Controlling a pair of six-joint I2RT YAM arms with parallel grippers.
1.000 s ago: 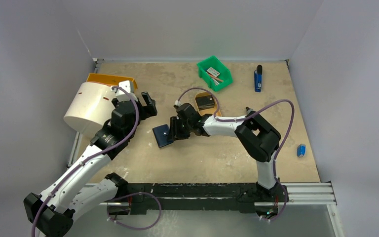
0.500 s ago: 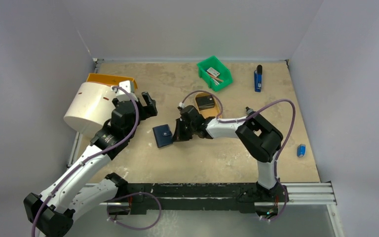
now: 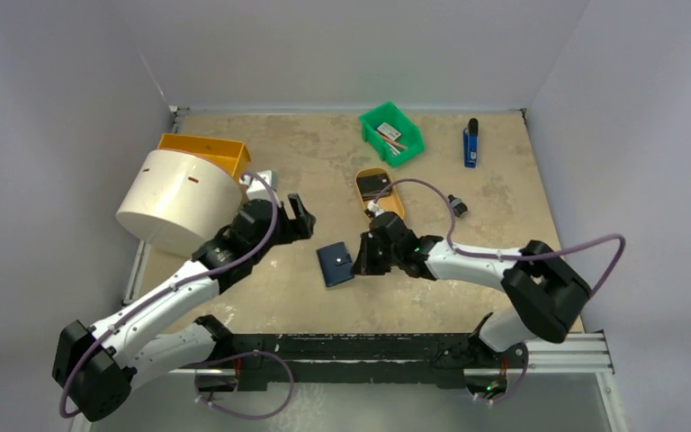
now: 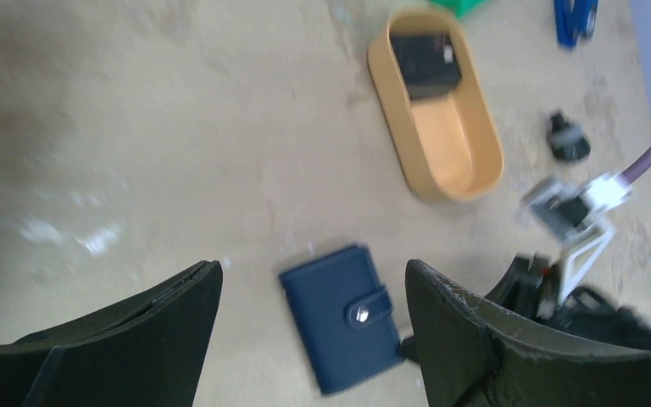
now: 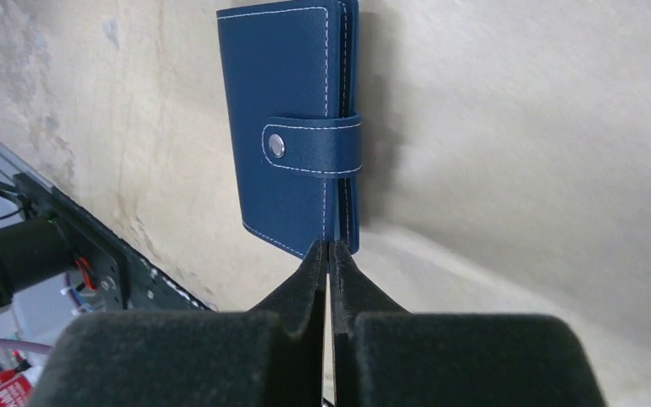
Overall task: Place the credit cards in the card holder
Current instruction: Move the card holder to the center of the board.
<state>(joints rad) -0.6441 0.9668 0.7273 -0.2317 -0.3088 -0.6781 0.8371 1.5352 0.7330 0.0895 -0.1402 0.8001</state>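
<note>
The navy card holder [image 3: 335, 265] lies snapped shut on the table, near the middle front. My right gripper [image 3: 360, 261] is at its right edge. In the right wrist view its jaws [image 5: 329, 246] are pressed together on the lower edge of the card holder [image 5: 292, 127]. My left gripper [image 3: 301, 216] hangs open above and to the left. In the left wrist view the card holder [image 4: 343, 326] shows on the table between the wide-spread fingers [image 4: 312, 271], untouched by them. No credit cards show plainly.
A tan oval tray [image 3: 391, 200] holding a black block [image 3: 376, 184] stands just behind the right gripper. A green bin [image 3: 380, 110] with small flat items, a blue tool [image 3: 471, 144], a white drum [image 3: 175, 198], an orange bin [image 3: 202, 148] and a small black part [image 3: 456, 205] surround them.
The right gripper closed and drew the card holder right and toward the near edge. The left arm swung right after it, and its jaws narrowed a little.
</note>
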